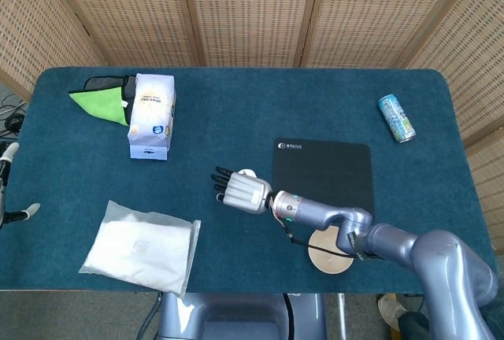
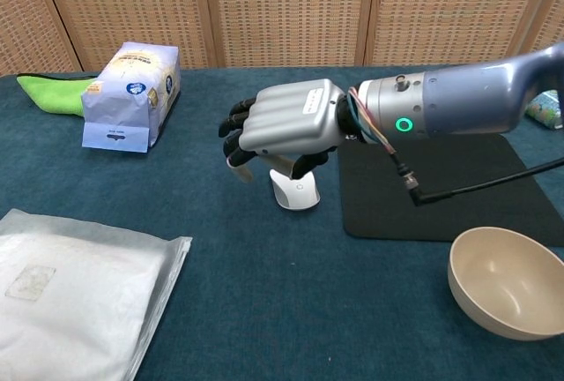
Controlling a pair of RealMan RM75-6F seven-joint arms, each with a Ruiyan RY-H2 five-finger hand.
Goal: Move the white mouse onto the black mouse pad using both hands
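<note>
Right at the front of the chest view lie a white plastic bag (image 2: 75, 288) on one side and a tan bowl (image 2: 507, 280) on the other. Both sit on the blue counter (image 2: 291, 310).

Just behind them is the white mouse (image 2: 295, 191). It sits on the counter just beside the black mouse pad (image 2: 441, 187), on the pad's left edge. It is not on the pad yet.

Over the mouse hangs the right hand (image 2: 282, 130). Its back faces up and its dark fingers (image 2: 236, 130) curl down and point away from the pad. The hand looks ready to close on the mouse, but I cannot tell if it has hold of it, because the hand hides the top of the mouse. I think the hand is low like this so it can take the mouse and bring it a short way onto the pad.

The left hand (image 1: 8, 151) shows only as a small white bit at the far left edge of the head view. It is open. It is well apart from the mouse.

Far back stand a white and blue paper pack (image 2: 132, 90) and a green cloth (image 2: 53, 94). A drink can (image 1: 395, 117) lies past the pad. Nothing stands between the mouse and the pad. The bowl is near the pad's front edge, under the right arm, so the arm could bump it.
</note>
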